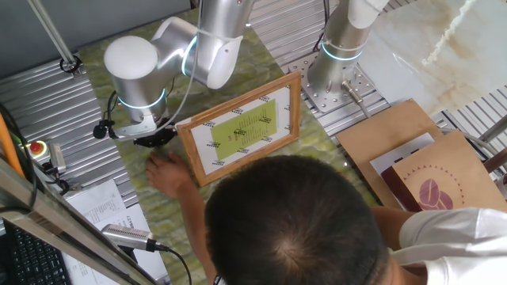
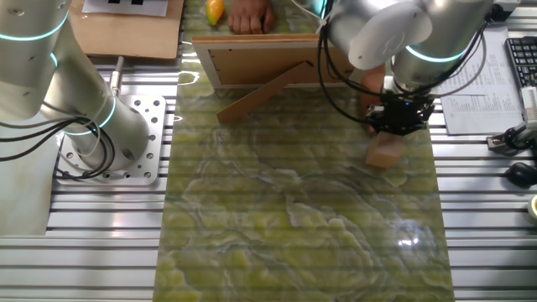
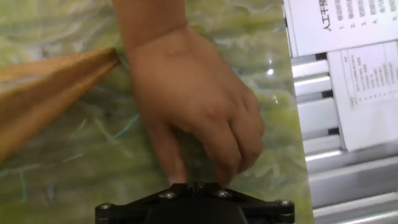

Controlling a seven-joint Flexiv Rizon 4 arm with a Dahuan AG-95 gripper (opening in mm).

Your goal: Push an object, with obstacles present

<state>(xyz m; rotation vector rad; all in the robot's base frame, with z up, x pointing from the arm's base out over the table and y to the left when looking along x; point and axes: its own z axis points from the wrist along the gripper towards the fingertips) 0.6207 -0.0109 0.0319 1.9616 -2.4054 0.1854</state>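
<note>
The object, a small pale tan block (image 2: 386, 153), rests on the green marbled mat directly against the near side of my gripper (image 2: 396, 126). The fingertips look pressed together with nothing between them. The block is hidden in the hand view and behind the arm in the one fixed view. There my gripper (image 1: 154, 138) hangs just left of the picture frame (image 1: 242, 131). In the other fixed view, the frame (image 2: 268, 63) stands propped on its back strut. The orange-yellow teardrop piece (image 2: 216, 10) lies beyond it. A person's hand (image 3: 193, 106) lies on the mat right ahead of my gripper (image 3: 194, 185).
The person's head (image 1: 293, 222) blocks the near part of the table. Another hand (image 2: 250, 13) rests next to the teardrop piece. A second arm's base (image 2: 92, 117) stands on the slatted table. A brown paper bag (image 1: 447, 178) and papers (image 2: 482, 92) lie off the mat.
</note>
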